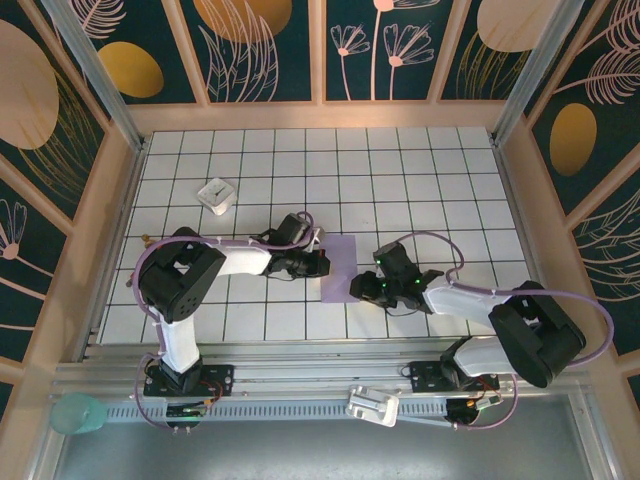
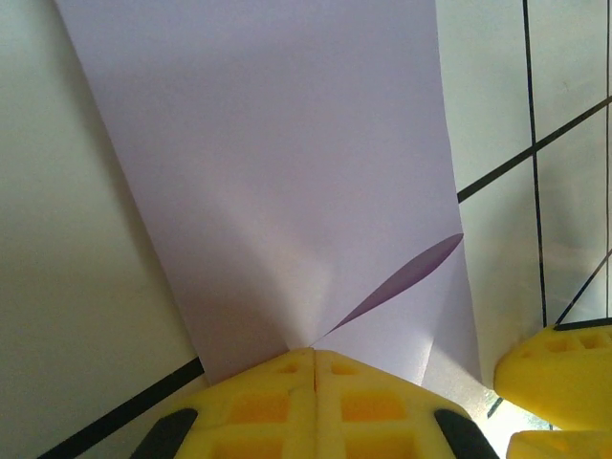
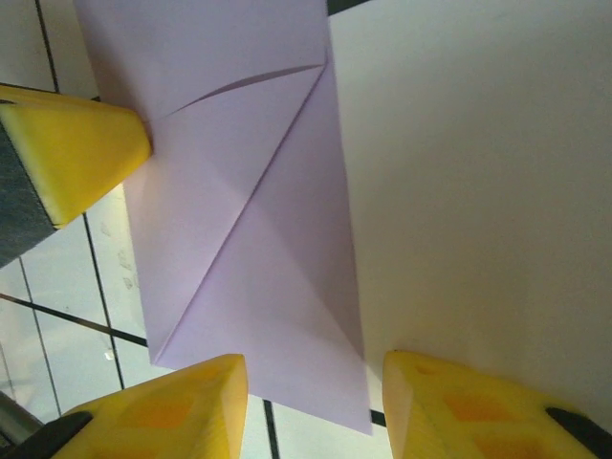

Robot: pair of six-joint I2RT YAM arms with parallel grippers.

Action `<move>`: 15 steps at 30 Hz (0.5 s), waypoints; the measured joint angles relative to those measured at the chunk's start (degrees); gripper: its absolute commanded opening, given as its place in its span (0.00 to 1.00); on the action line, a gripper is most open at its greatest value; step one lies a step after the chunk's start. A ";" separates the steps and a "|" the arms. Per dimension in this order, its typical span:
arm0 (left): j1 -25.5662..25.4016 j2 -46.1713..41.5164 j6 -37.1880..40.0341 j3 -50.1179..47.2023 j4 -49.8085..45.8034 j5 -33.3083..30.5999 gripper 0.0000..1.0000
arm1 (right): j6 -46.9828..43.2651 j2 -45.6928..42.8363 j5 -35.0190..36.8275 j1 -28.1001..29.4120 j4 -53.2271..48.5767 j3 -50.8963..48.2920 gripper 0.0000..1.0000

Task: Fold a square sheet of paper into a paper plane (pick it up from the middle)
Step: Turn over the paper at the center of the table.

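Observation:
The lavender sheet of paper lies folded into a narrow strip on the white tiles between my two arms. A diagonal flap crosses it, and one layer gapes slightly. My left gripper is at the strip's left edge. Its yellow jaws are pressed together on the paper's edge, and creases fan out from the tips. My right gripper is at the near right corner and stands open. The paper's corner lies between its fingers, and neither finger touches it.
A small white block with a dark mark sits on the tiles at the far left. Wooden walls ring the tiled floor. A teal object and a white part rest on the near rail by the arm bases.

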 measured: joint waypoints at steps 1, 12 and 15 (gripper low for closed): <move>0.04 0.00 0.02 -0.11 0.13 0.11 0.00 | 0.26 0.22 0.00 0.22 0.55 0.00 0.40; 0.13 0.00 0.20 -0.37 0.70 0.26 0.00 | 1.64 1.95 -1.36 1.20 4.48 -0.04 0.39; 0.13 0.00 0.20 -0.37 0.70 0.26 0.00 | 1.75 1.92 -1.38 1.20 6.51 -0.70 0.41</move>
